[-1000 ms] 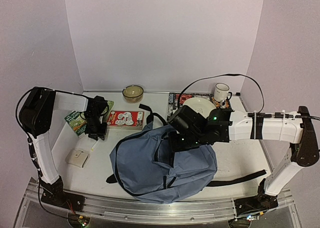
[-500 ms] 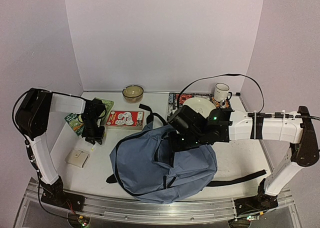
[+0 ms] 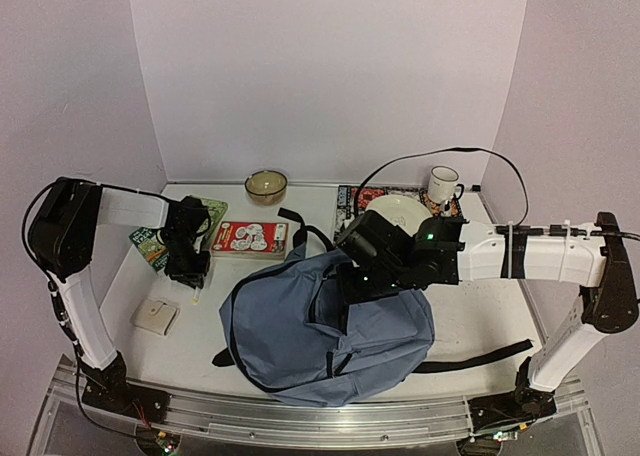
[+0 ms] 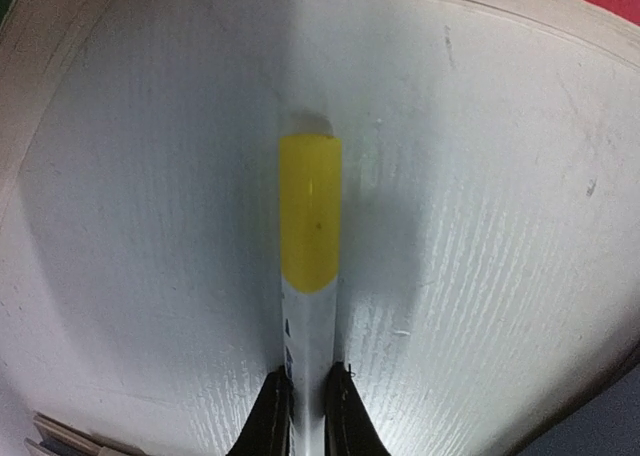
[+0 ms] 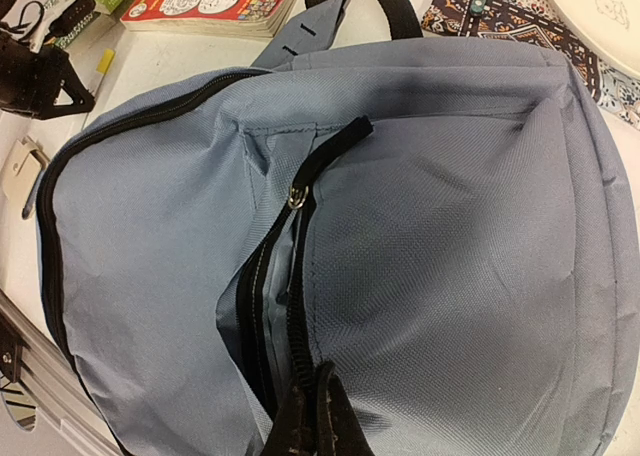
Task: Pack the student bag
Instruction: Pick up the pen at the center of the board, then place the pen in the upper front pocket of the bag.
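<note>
A white table [image 3: 470, 326] was seen boxed in by pale lilac walls [image 3: 320, 76]. Near its left edge lay a green booklet [image 3: 148, 242] and, toward the near edge, a small beige square item [image 3: 155, 317]. Just right of these, the left gripper [image 4: 308, 418] was pointed down at a white pen with a yellow cap [image 4: 310, 211], its fingertips pressed against either side of the white barrel. A red-covered book [image 3: 250, 238] lay beyond it and a bowl [image 3: 266, 184] at the far edge.

The student bag [image 3: 300, 341] was spread across the middle of the table toward the near edge, front pocket unzipped. The right gripper [image 5: 312, 416] was closed, apparently pinching the pocket's zip edge to hold it open. A plate [image 3: 398, 214] and a mug [image 3: 442, 184] stood in the far right corner.

The step in hand was judged to be picking up the pen. It would best be raised straight off the table, with the grip confirmed before any swing toward the bag, and the pocket mouth should be kept lifted and taut until the pen is over it.

Compared with a second before, the left jaws had been drawn in from a wider stance and the wrist had been shifted slightly toward the left edge. The bag and right arm were unchanged.
</note>
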Available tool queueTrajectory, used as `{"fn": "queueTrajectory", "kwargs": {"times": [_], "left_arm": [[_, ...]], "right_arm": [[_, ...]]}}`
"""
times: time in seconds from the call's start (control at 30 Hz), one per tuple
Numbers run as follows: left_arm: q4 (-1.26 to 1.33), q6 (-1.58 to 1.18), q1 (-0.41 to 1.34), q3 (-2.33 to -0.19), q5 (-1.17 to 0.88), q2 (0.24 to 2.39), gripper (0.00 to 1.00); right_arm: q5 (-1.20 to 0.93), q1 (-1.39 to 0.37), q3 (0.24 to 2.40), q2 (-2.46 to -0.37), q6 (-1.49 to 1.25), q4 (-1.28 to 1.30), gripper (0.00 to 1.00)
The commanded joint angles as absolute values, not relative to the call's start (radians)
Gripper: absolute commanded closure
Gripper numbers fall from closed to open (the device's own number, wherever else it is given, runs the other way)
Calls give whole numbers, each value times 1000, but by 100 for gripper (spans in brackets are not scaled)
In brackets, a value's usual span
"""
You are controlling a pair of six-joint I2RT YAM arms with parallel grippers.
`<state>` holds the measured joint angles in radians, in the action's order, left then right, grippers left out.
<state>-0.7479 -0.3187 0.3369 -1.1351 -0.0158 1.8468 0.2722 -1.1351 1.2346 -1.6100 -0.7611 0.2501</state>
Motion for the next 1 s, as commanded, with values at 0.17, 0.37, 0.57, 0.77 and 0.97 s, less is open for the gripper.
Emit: {"fn": "queueTrajectory", "kwargs": {"times": [0.17,0.37,0.57,0.77,0.97], "left_arm": [[-647,-411,347,-1006,-209,1675,100],[-584,-489,347,-930,-281,1539,100],[-493,-596,356,-831,-435,1375,100],[-448,-714,475,-769,-482,1215,100],[-380,-844,638,-720,-461,1115,100]], "right_arm": [[285,-1143,1265,-1595,-753,235,100],[280,-1143,1269,-1601,-751,235,100],[280,-1142,1279,-1609,-749,233,100],[274,-1143,1288,-1621,-748,230,100],[271,-1142,1298,-1629,-747,228,100]]}}
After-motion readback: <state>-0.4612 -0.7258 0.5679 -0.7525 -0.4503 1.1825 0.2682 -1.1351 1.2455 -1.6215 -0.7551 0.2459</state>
